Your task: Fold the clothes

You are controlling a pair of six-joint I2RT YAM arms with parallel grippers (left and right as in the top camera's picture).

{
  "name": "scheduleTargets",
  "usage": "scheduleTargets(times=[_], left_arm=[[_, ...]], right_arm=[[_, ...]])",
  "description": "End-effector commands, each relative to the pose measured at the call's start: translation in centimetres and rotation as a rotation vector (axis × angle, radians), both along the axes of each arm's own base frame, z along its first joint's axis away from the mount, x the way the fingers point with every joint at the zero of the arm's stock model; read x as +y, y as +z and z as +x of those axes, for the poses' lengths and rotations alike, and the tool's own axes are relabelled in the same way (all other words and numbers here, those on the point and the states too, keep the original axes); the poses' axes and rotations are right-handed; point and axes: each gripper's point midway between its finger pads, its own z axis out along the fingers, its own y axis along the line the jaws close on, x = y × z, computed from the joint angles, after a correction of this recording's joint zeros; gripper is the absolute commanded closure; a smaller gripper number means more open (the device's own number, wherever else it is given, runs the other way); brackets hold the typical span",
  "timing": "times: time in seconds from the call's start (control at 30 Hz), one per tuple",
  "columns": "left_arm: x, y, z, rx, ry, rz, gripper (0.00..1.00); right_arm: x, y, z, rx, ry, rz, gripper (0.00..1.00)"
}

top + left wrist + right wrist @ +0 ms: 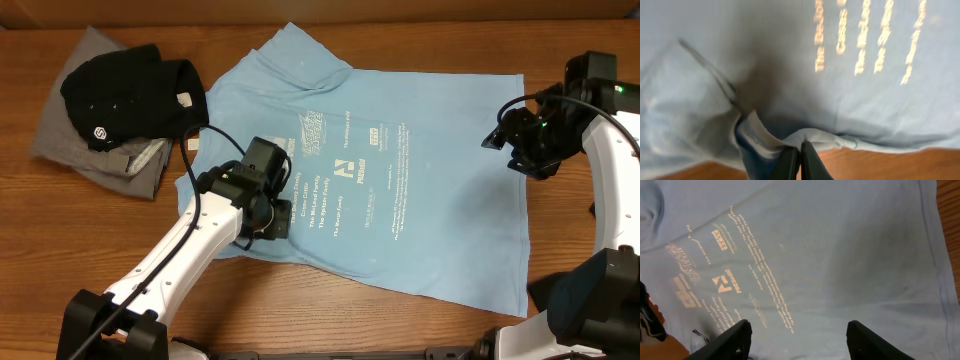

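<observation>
1. Three shirts lie on the table (300,310): one blue shirt (420,200) spread flat, and one black shirt (130,90) atop one grey shirt (70,140), far left.
2. My left gripper (800,160) pinches the blue shirt's near-left edge, jaws closed on the fold.
3. My right gripper (799,332) hangs above its right side, jaws wide.

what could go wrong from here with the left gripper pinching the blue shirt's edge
1. The left gripper is shut on only a small pucker at the edge of the light blue T-shirt. The fabric may slip out once it lifts.
2. The right gripper hangs open over the shirt and holds nothing. A one-sided pull would likely drag and bunch the shirt rather than fold it.
3. The black shirt lies close to the blue sleeve, so a sweep that way could snag it.
</observation>
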Motion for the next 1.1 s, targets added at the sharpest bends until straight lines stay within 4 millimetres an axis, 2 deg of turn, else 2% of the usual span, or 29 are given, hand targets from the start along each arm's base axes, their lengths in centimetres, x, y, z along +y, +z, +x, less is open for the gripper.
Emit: scheduleTargets(times=[0.0, 0.17, 0.2, 0.23, 0.27, 0.4, 0.57, 0.63, 0.73, 0.87, 0.97, 1.07], left_arm=[[-0.7, 0.8, 1.7, -0.071, -0.018, -0.010, 0.96], [-1.2, 1.2, 2.9, -0.121, -0.017, -0.031, 0.96], [-1.2, 1.2, 3.0, -0.127, -0.017, -0.033, 0.91], [-1.0, 1.2, 3.1, -0.131, -0.015, -0.021, 0.69], [-0.6, 1.1, 3.0, -0.130, -0.011, 0.001, 0.59], [2.3, 0.8, 2.3, -0.094, 0.035, 0.123, 0.44], [7.2, 0.5, 0.9, 0.021, 0.186, 0.168, 0.43], [9.7, 0.5, 1.4, 0.033, 0.272, 0.142, 0.36], [9.8, 0.3, 2.7, -0.007, 0.208, 0.043, 0.38], [8.2, -0.2, 4.1, -0.079, 0.111, -0.057, 0.38], [7.8, -0.6, 4.9, -0.125, 0.049, -0.059, 0.39], [7.9, -1.6, 4.9, -0.122, 0.023, -0.052, 0.45]], right_arm=[[0.0, 1.0, 0.0, -0.031, 0.006, -0.011, 0.36], [0.0, 1.0, 0.0, -0.031, 0.006, -0.011, 0.35], [0.0, 1.0, 0.0, -0.031, 0.006, -0.011, 0.35], [0.0, 1.0, 0.0, -0.031, 0.007, -0.011, 0.36], [-0.1, 0.9, 0.0, -0.030, 0.006, -0.013, 0.36], [-0.3, 0.9, -0.1, -0.027, 0.003, -0.028, 0.36], [-0.3, 0.9, -0.1, -0.026, 0.003, -0.028, 0.35], [-0.3, 0.9, -0.1, -0.027, 0.003, -0.028, 0.35], [-0.3, 0.9, 0.0, -0.030, 0.003, -0.028, 0.35], [-0.3, 0.9, 0.0, -0.030, 0.003, -0.029, 0.36], [-0.3, 0.9, 0.1, -0.031, 0.001, -0.028, 0.35], [-0.4, 0.9, 0.2, -0.035, 0.000, -0.029, 0.35]])
